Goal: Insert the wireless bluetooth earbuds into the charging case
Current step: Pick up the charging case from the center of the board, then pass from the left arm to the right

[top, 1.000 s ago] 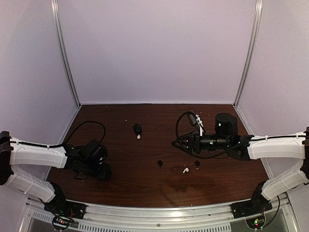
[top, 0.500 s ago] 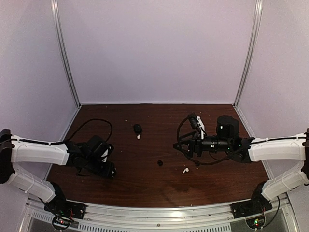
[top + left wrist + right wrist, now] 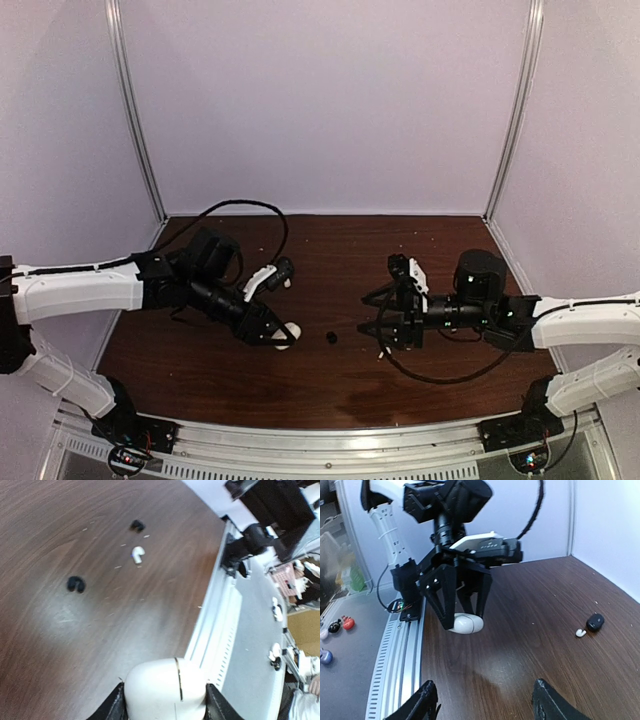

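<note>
My left gripper [image 3: 280,333] is shut on a white charging case [image 3: 165,690], closed, and holds it well above the table left of centre; the case also shows in the right wrist view [image 3: 466,624]. Ahead of it lie a black earbud [image 3: 76,584], a white earbud [image 3: 137,554] and another black earbud [image 3: 137,526]. In the top view the near black earbud [image 3: 331,337] lies between the grippers. My right gripper [image 3: 368,316] is open and empty, pointing left at the case. A second white earbud [image 3: 580,632] lies far back beside a black rounded case [image 3: 595,622].
The metal rail [image 3: 330,435] runs along the table's near edge. Both arms' black cables [image 3: 240,206] loop over the table. The enclosure walls close off the back and both sides.
My left arm has swung from the front left toward the centre, carrying the white case. My right gripper has shifted a little nearer and lower, now over the earbuds on its side.
</note>
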Robot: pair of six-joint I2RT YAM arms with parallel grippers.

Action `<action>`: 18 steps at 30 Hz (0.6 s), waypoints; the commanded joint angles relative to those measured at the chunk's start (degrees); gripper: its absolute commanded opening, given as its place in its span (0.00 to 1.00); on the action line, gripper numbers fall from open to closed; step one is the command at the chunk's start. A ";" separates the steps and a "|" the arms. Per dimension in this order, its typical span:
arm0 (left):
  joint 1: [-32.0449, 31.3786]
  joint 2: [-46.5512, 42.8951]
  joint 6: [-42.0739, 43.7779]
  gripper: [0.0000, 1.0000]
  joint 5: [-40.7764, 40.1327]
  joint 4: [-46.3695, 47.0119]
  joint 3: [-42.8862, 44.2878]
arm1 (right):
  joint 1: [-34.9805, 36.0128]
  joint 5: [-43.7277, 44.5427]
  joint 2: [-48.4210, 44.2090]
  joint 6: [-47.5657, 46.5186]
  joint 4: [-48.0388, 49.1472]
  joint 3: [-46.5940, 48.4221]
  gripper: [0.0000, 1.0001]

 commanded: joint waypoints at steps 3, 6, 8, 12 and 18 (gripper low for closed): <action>-4.15 3.27 7.68 0.28 22.11 2.56 5.52 | 8.26 2.64 -2.75 -10.31 -5.08 2.79 0.65; -6.95 5.29 8.10 0.31 27.29 4.22 6.25 | 13.02 4.22 -2.21 -15.26 -9.28 5.78 0.65; -8.29 6.28 8.31 0.30 30.29 5.38 6.45 | 15.88 5.07 -1.34 -18.10 -12.12 8.04 0.65; -9.80 7.97 9.69 0.30 34.81 5.50 7.65 | 21.30 7.74 0.18 -22.27 -16.02 11.23 0.64; -10.77 9.23 10.33 0.30 38.42 5.50 9.42 | 26.13 10.45 1.18 -25.12 -17.61 12.74 0.64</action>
